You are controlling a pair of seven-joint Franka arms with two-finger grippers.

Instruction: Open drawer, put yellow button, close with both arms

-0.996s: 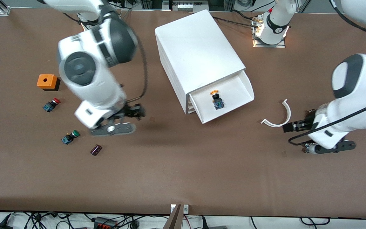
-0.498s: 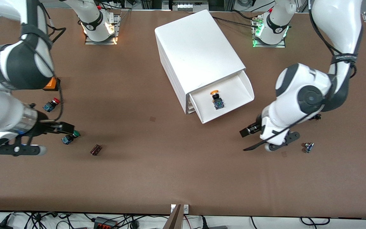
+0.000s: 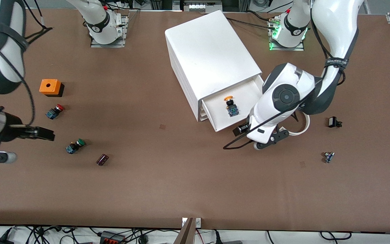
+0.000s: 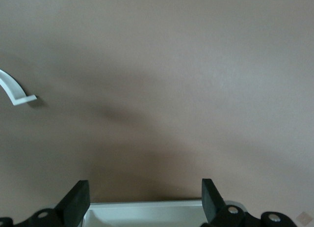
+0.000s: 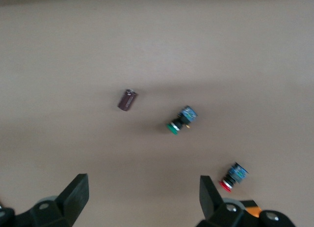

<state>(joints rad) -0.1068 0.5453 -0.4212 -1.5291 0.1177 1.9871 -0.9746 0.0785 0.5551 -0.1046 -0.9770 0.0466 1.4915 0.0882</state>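
The left tool [image 3: 241, 129], fingers wide, hangs at the open drawer's [image 3: 252, 96] five o'clock lip. A one-sided shove there could skew or jam it. The right tool [image 3: 47, 134], also wide, is moving farther off toward nine o'clock.

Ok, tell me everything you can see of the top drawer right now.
The drawer is a shallow white plastic tray, the topmost in the white cabinet, pulled well out toward the front camera. The yellow button lies on its side on the drawer's floor. The left gripper, fingers open, sits at the drawer's front edge; whether it touches is unclear. The left wrist view shows that front rim between the fingers.
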